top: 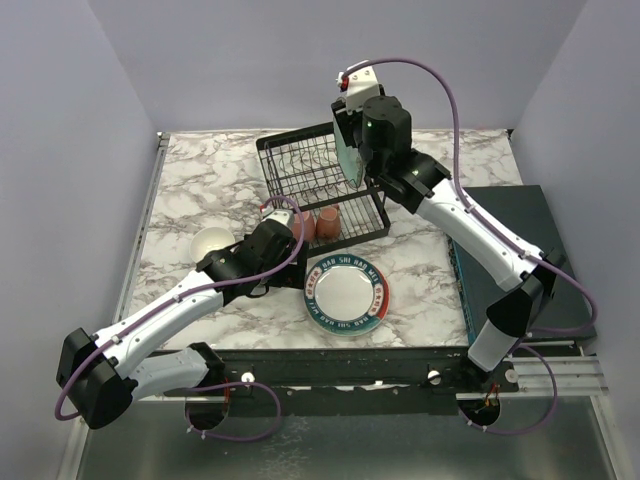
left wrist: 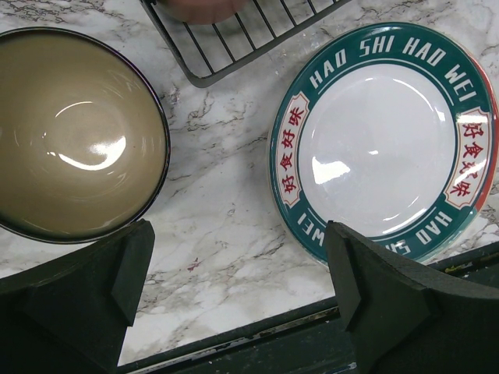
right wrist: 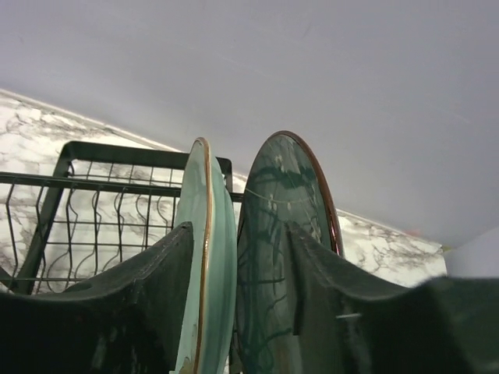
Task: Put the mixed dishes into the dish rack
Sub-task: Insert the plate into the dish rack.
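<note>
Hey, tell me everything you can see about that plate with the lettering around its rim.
The lettered plate is round and glossy, ceramic by its look: white centre, dark teal band reading HAO SHI HAO WEI in white, plus cream panels with red Chinese characters. It lies flat, face up, on the marble table, just in front of the dish rack. A red edge shows beneath one side, perhaps another plate under it. Nothing grips it.

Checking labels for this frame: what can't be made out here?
- Top view: dark bowl hidden under the left arm.
- Right wrist: right gripper hides where the pale green plate meets the dish rack; grip unclear.
- Left wrist: pink mug cut off by top edge.
</note>
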Controlling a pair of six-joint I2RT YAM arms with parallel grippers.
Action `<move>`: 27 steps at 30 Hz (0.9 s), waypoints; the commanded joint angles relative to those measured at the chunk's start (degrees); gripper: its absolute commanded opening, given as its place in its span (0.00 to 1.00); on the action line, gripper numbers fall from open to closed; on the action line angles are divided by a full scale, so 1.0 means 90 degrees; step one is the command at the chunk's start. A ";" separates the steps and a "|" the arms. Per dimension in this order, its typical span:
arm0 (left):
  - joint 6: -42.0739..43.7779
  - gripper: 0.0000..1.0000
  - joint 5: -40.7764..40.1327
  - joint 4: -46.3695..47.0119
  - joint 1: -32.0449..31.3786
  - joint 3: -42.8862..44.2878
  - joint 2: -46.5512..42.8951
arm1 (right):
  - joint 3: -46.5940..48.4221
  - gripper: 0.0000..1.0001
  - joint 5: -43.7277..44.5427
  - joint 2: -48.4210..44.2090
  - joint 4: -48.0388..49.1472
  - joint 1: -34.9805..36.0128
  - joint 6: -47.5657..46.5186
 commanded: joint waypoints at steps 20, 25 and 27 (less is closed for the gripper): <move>0.0018 0.99 -0.0192 -0.0111 0.0046 -0.0006 0.0044 | 0.0068 0.72 -0.0807 -0.0782 -0.0660 -0.0001 0.0905; 0.0017 0.99 -0.0196 -0.0096 0.0070 -0.0006 -0.0079 | -0.0045 0.76 -0.1013 -0.1004 -0.0882 0.0000 0.1133; 0.0016 0.99 -0.0175 -0.0104 0.0079 0.0001 -0.0082 | -0.0103 0.77 -0.1103 -0.1132 -0.1001 -0.0001 0.1250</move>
